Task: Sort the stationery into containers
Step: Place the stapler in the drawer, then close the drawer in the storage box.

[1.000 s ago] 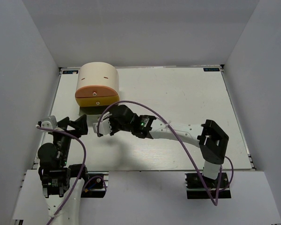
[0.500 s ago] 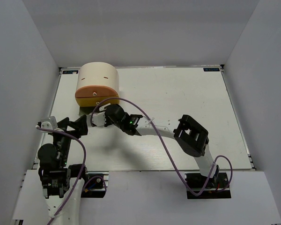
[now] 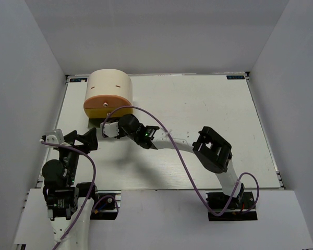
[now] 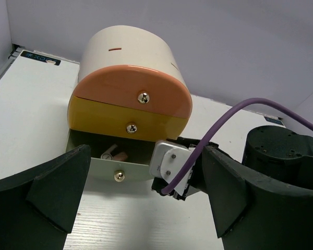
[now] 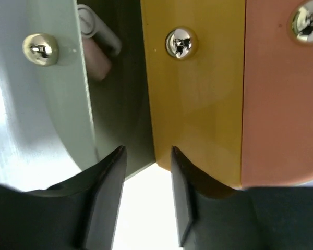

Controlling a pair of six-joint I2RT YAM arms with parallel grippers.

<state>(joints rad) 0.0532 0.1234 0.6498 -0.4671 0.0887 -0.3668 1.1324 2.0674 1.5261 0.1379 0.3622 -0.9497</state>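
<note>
Two grippers faced one cream cylindrical box [image 3: 110,83] near the far-left corner of the white worktop [image 3: 198,114]. The left gripper [image 4: 147,156], fingers spread wide and empty, hung back toward the near edge, pointing at the box. The box carried three half-round drawers. The orange drawer [image 4: 120,88] on top and the yellow drawer [image 4: 104,117] under it were both shut. The pale grey-green drawer [image 4: 101,169] at the bottom was pulled out toward the near edge, its flat front running left to right. Inside lay what looked like two pieces, a white stick [image 4: 108,150] and a stubby white-pink piece [image 4: 121,155]; the rest was hidden. The right gripper [image 5: 147,156], fingers partly apart with nothing between them, was nearer, just beside that drawer's right end, so pushing it shut would probably fall to that arm.
</note>
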